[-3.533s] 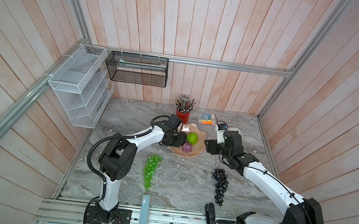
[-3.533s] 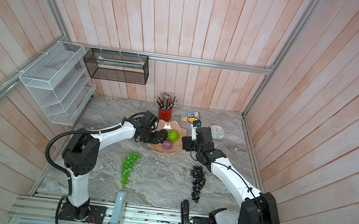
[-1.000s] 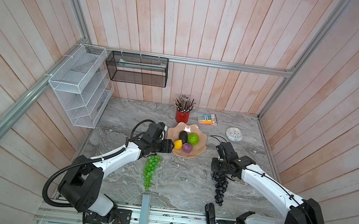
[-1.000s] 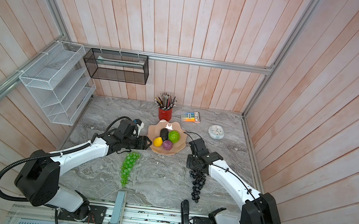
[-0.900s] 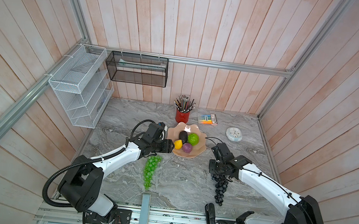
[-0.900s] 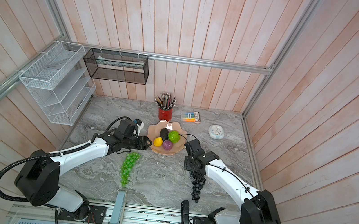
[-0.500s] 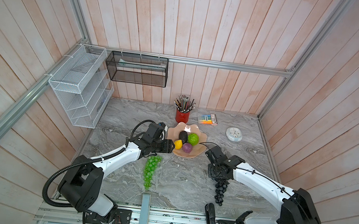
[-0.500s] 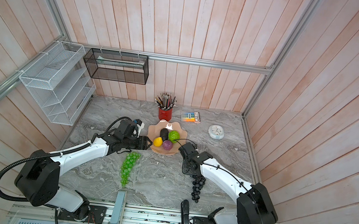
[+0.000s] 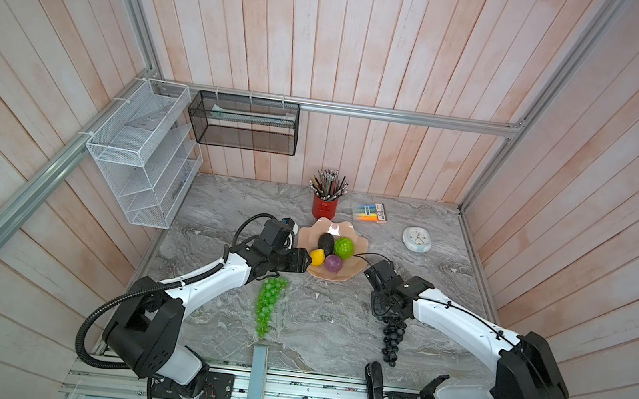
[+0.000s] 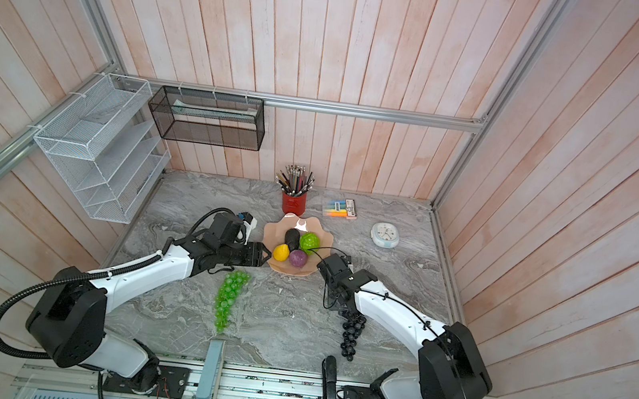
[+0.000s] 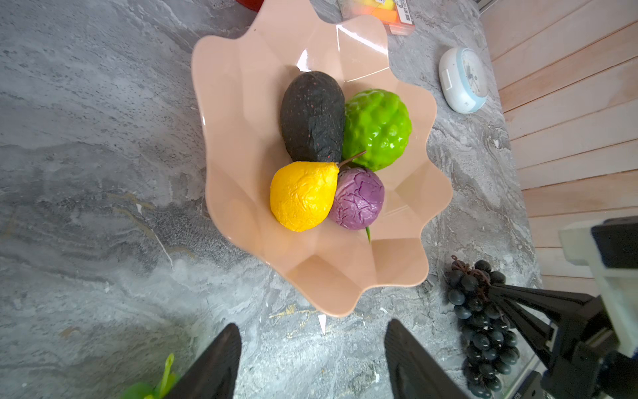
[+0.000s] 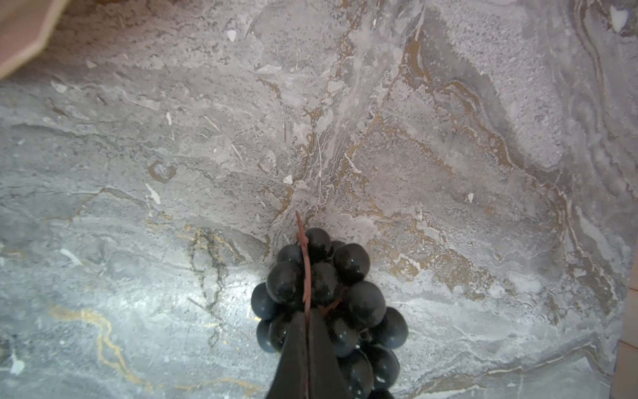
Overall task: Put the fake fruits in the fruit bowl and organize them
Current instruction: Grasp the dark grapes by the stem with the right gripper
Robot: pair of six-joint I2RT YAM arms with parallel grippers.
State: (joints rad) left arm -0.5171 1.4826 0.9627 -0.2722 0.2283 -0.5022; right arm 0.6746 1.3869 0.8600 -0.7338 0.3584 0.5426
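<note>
The pink fruit bowl (image 9: 307,234) (image 10: 272,236) (image 11: 241,103) holds a black avocado (image 9: 326,242), a bumpy lime-green ball (image 9: 344,247), a small yellow fruit (image 9: 317,257) and a small purple ball (image 9: 333,263). A green grape bunch (image 9: 267,305) (image 10: 228,297) lies on the table in front of the bowl, to its left. My left gripper (image 9: 303,260) (image 11: 310,326) stands open and empty at the bowl's left rim. My right gripper (image 9: 386,312) (image 12: 307,319) is shut on the stem of the dark grape bunch (image 9: 391,340) (image 12: 345,293), which rests on the table.
A red pencil cup (image 9: 325,205), a highlighter pack (image 9: 370,211) and a small white clock (image 9: 416,238) stand behind the bowl. Wire racks (image 9: 139,151) hang on the left wall. Marble table (image 9: 326,327) lies between the two bunches.
My right gripper has come forward from the bowl's right rim and shut on the dark bunch's stem. The left arm has not moved.
</note>
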